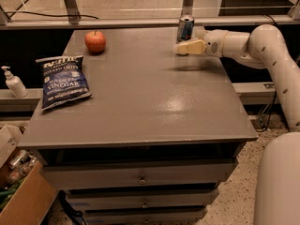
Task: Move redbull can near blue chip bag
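Observation:
The redbull can (pixel 186 27) stands upright at the far edge of the grey cabinet top (pixel 140 97), right of centre. The gripper (pixel 180 48), with pale yellow fingers, reaches in from the right on a white arm (pixel 262 46); its tips sit just in front of the can's base and hide its lower part. The blue chip bag (pixel 63 81) lies flat near the left edge, its white "VINEGAR" lettering showing, far from the can.
A red apple (pixel 95 41) sits at the far left of the top. A white pump bottle (pixel 13 82) stands on a ledge left of the cabinet. A cardboard box (pixel 18 196) with items is on the floor at lower left. A metal rail (pixel 140 22) runs behind.

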{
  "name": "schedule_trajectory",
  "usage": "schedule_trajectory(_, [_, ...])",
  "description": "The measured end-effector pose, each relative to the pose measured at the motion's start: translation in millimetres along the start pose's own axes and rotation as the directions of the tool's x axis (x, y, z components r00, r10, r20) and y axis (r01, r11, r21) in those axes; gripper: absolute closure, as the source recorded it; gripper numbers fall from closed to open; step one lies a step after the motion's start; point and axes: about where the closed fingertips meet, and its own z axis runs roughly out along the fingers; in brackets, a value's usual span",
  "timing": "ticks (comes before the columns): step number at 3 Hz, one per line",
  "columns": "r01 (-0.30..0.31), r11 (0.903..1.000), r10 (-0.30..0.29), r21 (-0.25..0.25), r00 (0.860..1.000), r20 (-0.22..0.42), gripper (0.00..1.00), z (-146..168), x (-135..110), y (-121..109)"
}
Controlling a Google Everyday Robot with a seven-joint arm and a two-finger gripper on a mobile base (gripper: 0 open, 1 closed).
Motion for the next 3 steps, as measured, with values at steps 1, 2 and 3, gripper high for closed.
schedule_trajectory(1, [0.005, 0.9999, -0.006, 0.015, 0.997, 0.078, 0.02, 20.4, -16.6, -15.4])
schedule_trajectory(2, [0.026, 0.9995, -0.028, 0.016, 0.992, 0.121, 0.24, 20.9, -36.4, -12.7])
schedule_trajectory(3, [0.039, 0.9992, -0.04, 0.012, 0.994, 0.106, 0.46, 12.3, -41.1, -4.5])
